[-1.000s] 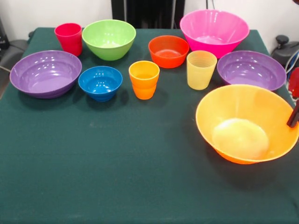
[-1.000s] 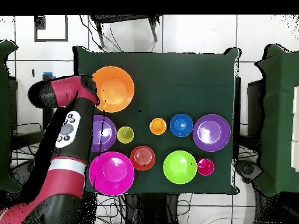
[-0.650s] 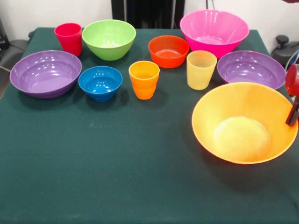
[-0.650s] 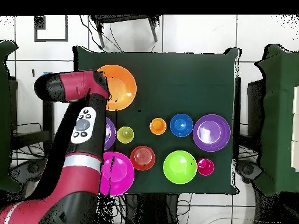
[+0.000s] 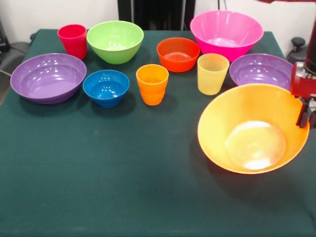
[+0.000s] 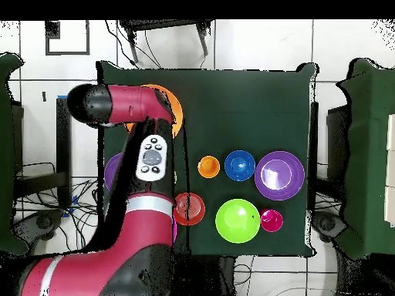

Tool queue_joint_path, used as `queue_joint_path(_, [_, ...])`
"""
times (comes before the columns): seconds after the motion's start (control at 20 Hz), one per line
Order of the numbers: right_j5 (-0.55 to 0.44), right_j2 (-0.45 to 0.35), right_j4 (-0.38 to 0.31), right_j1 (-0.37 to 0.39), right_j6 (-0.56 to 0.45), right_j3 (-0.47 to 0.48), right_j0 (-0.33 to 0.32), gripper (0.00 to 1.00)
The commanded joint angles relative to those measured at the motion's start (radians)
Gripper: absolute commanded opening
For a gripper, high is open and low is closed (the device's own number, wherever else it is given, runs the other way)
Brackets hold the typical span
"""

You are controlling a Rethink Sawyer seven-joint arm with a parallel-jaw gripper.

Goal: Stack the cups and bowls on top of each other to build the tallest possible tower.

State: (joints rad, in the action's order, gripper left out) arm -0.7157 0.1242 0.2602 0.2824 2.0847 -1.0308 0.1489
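nine pieces sit loose on the worktop (image 5: 98,187), none stacked yet, so the tower is not begun. along the left edge lies one purple bowl (image 5: 48,77), with the red-pink cup (image 5: 72,41) behind it near the far left corner. next come the blue bowl (image 5: 106,87) and, behind it, the green bowl (image 5: 115,41). mid-worktop stand the orange cup (image 5: 152,84), the orange-red bowl (image 5: 177,54) and the yellow cup (image 5: 213,73), with the pink bowl (image 5: 226,33) at the far edge. by the right edge, the second purple bowl (image 5: 264,72) sits behind the yellow-orange bowl (image 5: 254,128). that big bowl has slid left and tipped its mouth forward over the last second, carried by the claw (image 5: 304,111) clamped on its right rim. i judge the first lift is under way, likely making it the tower's base.
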Motion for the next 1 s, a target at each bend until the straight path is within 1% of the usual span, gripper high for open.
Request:
queue_joint_path(0.05, [-0.155,-0.342,0.075,0.019,-0.211,-0.211,-0.143,0.00])
queue_joint_path(0.15, [-0.154,-0.413,0.106,0.023,-0.230,-0.252,-0.192,0.00])
queue_joint_path(0.4, [-0.223,-0.514,0.127,0.014,-0.256,-0.280,-0.266,0.00])
queue_joint_path(0.55, [-0.262,-0.536,0.109,0.013,-0.243,-0.274,-0.280,0.00])
queue_joint_path(0.6, [-0.296,-0.527,0.100,0.022,-0.229,-0.260,-0.274,0.00])
queue_joint_path(0.75, [-0.337,-0.560,0.106,0.055,-0.187,-0.275,-0.292,0.00])
queue_joint_path(0.95, [-0.380,-0.665,0.187,0.107,-0.160,-0.348,-0.349,0.00])
queue_joint_path(1.0, [-0.405,-0.692,0.209,0.117,-0.153,-0.359,-0.363,0.00])
